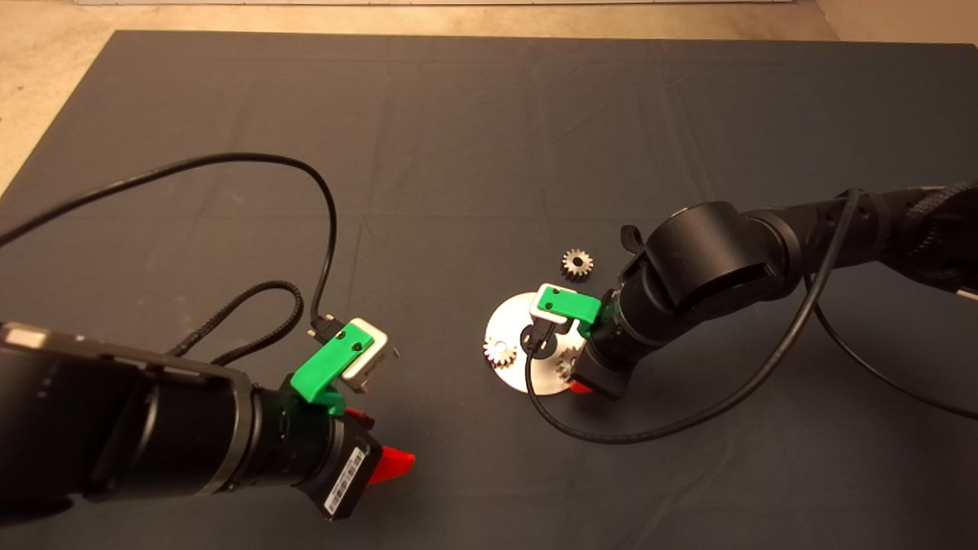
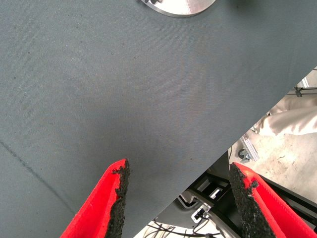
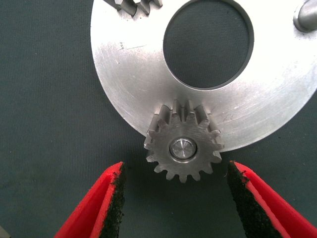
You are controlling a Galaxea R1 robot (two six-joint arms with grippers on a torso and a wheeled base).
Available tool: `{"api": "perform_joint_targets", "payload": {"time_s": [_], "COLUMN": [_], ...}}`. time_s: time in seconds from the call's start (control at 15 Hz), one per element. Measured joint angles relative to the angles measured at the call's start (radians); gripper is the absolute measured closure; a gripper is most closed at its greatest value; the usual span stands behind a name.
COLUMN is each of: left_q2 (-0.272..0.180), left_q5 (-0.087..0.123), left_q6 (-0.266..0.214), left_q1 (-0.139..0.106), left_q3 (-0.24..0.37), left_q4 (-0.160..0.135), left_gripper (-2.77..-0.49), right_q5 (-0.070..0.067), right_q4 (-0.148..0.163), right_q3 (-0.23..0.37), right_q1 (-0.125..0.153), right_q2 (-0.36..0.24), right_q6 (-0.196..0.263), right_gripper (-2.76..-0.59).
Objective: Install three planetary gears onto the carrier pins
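The carrier disc (image 1: 513,319) lies on the mat right of centre. One planetary gear (image 1: 499,351) sits on its left pin. A second gear (image 3: 183,148) sits on a pin whose tip shows in the gear's centre hole. My right gripper (image 3: 173,198) is open, with a finger on each side of this gear and not touching it. In the head view the right gripper (image 1: 579,383) hangs over the disc's near right rim. A third gear (image 1: 577,264) lies loose on the mat just beyond the disc. One bare carrier pin (image 3: 307,15) stands on the disc (image 3: 124,64). My left gripper (image 2: 178,198) is open and empty.
The left gripper (image 1: 382,441) hovers over bare mat at the lower left, with the disc's rim (image 2: 181,6) far ahead of it. Black cables loop over the mat near both arms. The mat's near edge and a metal frame below it show in the left wrist view.
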Motion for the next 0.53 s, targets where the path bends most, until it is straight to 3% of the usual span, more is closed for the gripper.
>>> {"api": "perform_joint_targets", "payload": {"time_s": [0.07, 0.27, 0.33, 0.4, 0.53], "left_q2": [0.0, 0.0, 0.0, 0.001, 0.003], "left_q5": [0.0, 0.0, 0.0, 0.0, -0.001], "left_q6": [0.0, -0.004, -0.005, -0.005, -0.005], "left_q1": [0.0, 0.0, 0.0, 0.0, 0.0], "left_q3": [0.0, 0.0, 0.0, 0.0, 0.0], "left_q4": [0.0, 0.0, 0.0, 0.0, 0.0], "left_gripper": [-1.34, -1.34, -1.34, -1.34, -1.34], "right_q5": [0.001, 0.011, 0.022, 0.032, 0.035], "right_q4": [0.0, 0.0, 0.0, 0.0, 0.0], "right_q3": [0.002, 0.006, 0.006, 0.0, -0.04], "right_q1": [0.02, 0.156, 0.181, 0.189, 0.182], "right_q2": [-0.004, -0.033, -0.048, -0.064, -0.08], "right_q6": [0.003, 0.007, 0.007, 0.007, 0.006], "right_gripper": [-1.53, -1.61, -1.61, -1.61, -1.61]}}
